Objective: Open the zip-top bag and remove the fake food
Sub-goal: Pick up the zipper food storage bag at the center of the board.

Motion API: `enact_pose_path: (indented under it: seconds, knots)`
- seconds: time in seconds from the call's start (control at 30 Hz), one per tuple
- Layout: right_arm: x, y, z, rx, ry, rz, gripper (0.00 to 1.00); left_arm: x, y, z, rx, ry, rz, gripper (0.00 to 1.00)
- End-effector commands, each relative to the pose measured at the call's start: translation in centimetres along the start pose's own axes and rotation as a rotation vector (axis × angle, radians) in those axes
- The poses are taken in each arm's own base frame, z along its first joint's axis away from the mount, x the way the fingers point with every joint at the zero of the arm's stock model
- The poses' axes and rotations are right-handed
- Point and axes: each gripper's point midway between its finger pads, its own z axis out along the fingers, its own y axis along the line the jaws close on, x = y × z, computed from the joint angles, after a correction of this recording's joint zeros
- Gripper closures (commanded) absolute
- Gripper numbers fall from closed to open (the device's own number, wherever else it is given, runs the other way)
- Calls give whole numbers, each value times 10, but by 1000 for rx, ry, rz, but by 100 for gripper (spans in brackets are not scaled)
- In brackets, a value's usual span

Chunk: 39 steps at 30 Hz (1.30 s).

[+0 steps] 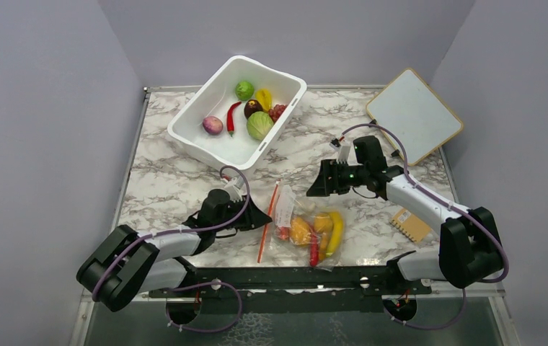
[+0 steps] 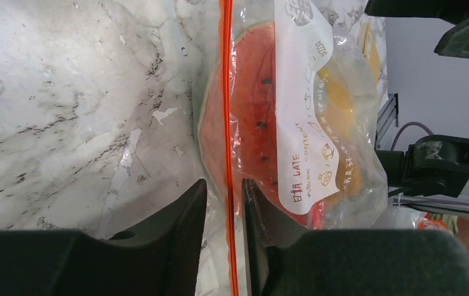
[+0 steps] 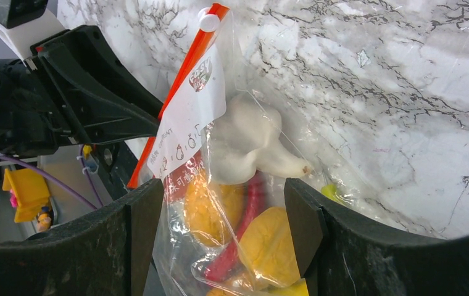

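The zip-top bag (image 1: 311, 227) lies flat on the marble table near the front edge, its orange zip strip (image 1: 268, 223) along its left side. Inside is fake food: a watermelon slice (image 2: 253, 111), round orange pieces (image 3: 207, 209), a yellow banana (image 1: 337, 231) and a red chilli (image 3: 244, 228). My left gripper (image 2: 224, 191) straddles the zip strip (image 2: 227, 123), jaws narrow with a thin gap on each side. My right gripper (image 3: 223, 191) hangs open above the bag's far end (image 3: 250, 154), touching nothing. A white slider (image 3: 208, 23) sits at the strip's far end.
A white tub (image 1: 192, 130) holding a cabbage, a lime, an onion and other vegetables stands at the back left. A white board (image 1: 415, 115) leans at the back right. A small brown pad (image 1: 410, 225) lies by the right arm.
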Motion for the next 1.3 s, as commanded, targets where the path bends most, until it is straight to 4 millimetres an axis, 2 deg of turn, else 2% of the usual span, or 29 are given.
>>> enact_pose_path:
  seconds: [0.0, 0.13, 0.27, 0.4, 0.53, 0.6, 0.73, 0.8, 0.9, 1.0, 1.1, 1.2, 1.27]
  knots:
    - [-4, 3, -1, -16, -17, -20, 27, -7, -14, 4, 55, -18, 47, 72]
    - [-3, 2, -1, -13, -17, -25, 27, -8, -19, 4, 75, -18, 65, 82]
    - [-12, 3, -3, -1, -50, -42, 27, -12, -33, 1, 129, -18, 103, 100]
    - [-34, 9, -14, 19, -167, -152, 25, -26, -61, -6, 214, -48, 182, 100]
    - [-65, 27, -39, 21, -358, -390, 24, -46, -91, -14, 261, -68, 290, 100]
    - [-78, 33, -54, 54, -446, -495, 24, -58, -100, -15, 224, -44, 375, 100]
    - [-102, 34, -84, 174, -596, -625, 23, -78, -105, -21, 104, 42, 560, 100]
    - [-109, 33, -95, 224, -651, -667, 23, -87, -114, -25, 87, 76, 635, 100]
    - [-109, 32, -99, 246, -669, -722, 23, -98, -130, -28, 103, 117, 707, 100]
    - [-112, 25, -97, 263, -646, -627, 21, -105, -146, -29, 130, 163, 749, 100]
    - [-112, 19, -88, 84, -544, -493, 22, -112, -160, -33, 142, 225, 775, 100]
    - [-109, 12, -107, -199, -525, -345, 26, -117, -188, -41, 192, 280, 797, 100]
    - [-105, 10, -118, -316, -521, -339, 26, -114, -211, -49, 272, 304, 829, 100]
